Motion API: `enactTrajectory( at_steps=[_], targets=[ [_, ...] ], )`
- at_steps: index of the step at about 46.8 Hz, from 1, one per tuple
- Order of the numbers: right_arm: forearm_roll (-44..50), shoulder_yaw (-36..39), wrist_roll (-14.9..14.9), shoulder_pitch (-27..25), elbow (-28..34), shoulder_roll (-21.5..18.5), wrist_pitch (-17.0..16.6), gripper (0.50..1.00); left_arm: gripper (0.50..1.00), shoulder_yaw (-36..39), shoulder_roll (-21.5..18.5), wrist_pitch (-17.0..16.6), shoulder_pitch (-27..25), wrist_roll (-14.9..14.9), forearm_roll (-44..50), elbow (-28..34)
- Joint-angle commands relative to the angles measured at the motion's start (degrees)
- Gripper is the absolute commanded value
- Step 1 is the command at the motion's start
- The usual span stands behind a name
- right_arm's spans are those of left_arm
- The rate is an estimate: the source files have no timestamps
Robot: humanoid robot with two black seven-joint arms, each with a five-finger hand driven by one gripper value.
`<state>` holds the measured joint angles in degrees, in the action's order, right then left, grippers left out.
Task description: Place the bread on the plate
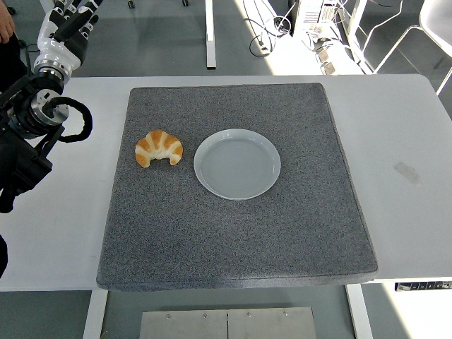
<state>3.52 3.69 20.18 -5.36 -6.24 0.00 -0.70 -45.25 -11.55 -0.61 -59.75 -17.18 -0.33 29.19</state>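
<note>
A golden croissant [159, 147] lies on the grey mat [233, 233], just left of an empty pale plate [237, 164] at the mat's middle. My left hand [65, 22] is raised at the top left corner, well away from the croissant, fingers spread and holding nothing; its fingertips run off the top edge. The black left arm [32, 134] hangs over the table's left side. The right arm does not show.
The mat lies on a white table [402, 141]. Beyond the far edge are table legs, cables and chair frames on the floor. A person's hand [6, 27] shows at the top left corner.
</note>
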Motion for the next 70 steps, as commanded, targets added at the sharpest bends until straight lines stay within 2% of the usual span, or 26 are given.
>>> enactTrajectory(
  at_steps=[1,5,8,14,22,30,35,40,47,55,59,63,70],
  targets=[
    [0.0,0.0,-0.1,0.0,0.0,0.0,0.0,1.000,0.972,-0.2,-0.2,0.1,0.1,0.0,0.2,-0.4],
    [0.0,0.0,0.0,0.0,0.0,0.0,0.0,1.000,0.959,0.0,-0.5,0.1,0.0,0.5,-0.1,-0.3],
    [0.0,0.0,0.0,0.0,0.0,0.0,0.0,1.000,0.927,0.3,-0.5,-0.2,0.0,0.8,-0.6,-0.4],
    [0.0,0.0,-0.1,0.0,0.0,0.0,0.0,1.000,0.925,4.9,-2.4,-0.5,-2.0,0.9,-2.7,-0.4],
    [0.0,0.0,0.0,0.0,0.0,0.0,0.0,1.000,0.924,6.6,-3.4,-1.3,-2.5,1.4,-3.2,-0.2],
    [0.0,0.0,-0.1,0.0,0.0,0.0,0.0,1.000,0.925,22.8,-4.1,-3.4,-7.5,3.6,-8.4,0.1],
    [0.0,0.0,-0.1,0.0,0.0,0.0,0.0,1.000,0.931,29.8,-6.3,-3.5,-9.9,5.3,-9.3,1.1],
    [0.0,0.0,-0.1,0.0,0.0,0.0,0.0,1.000,0.960,35.8,-9.6,-2.4,-12.5,7.3,-11.8,5.4],
    [0.0,0.0,0.0,0.0,0.0,0.0,0.0,1.000,0.961,44.9,-14.1,-1.5,-16.6,7.0,-17.3,12.6],
    [0.0,0.0,-0.1,0.0,0.0,0.0,0.0,1.000,0.958,50.3,-14.2,-1.8,-17.6,7.2,-22.1,16.7],
    [0.0,0.0,-0.1,0.0,0.0,0.0,0.0,1.000,0.955,50.3,-15.1,-2.7,-17.6,7.7,-24.6,21.6],
    [0.0,0.0,0.0,0.0,0.0,0.0,0.0,1.000,0.955,50.8,-17.0,-4.8,-17.7,9.6,-26.0,26.6],
    [0.0,0.0,-0.1,0.0,0.0,0.0,0.0,1.000,0.955,53.7,-17.4,-6.6,-18.3,13.9,-27.7,28.6]
  ],
)
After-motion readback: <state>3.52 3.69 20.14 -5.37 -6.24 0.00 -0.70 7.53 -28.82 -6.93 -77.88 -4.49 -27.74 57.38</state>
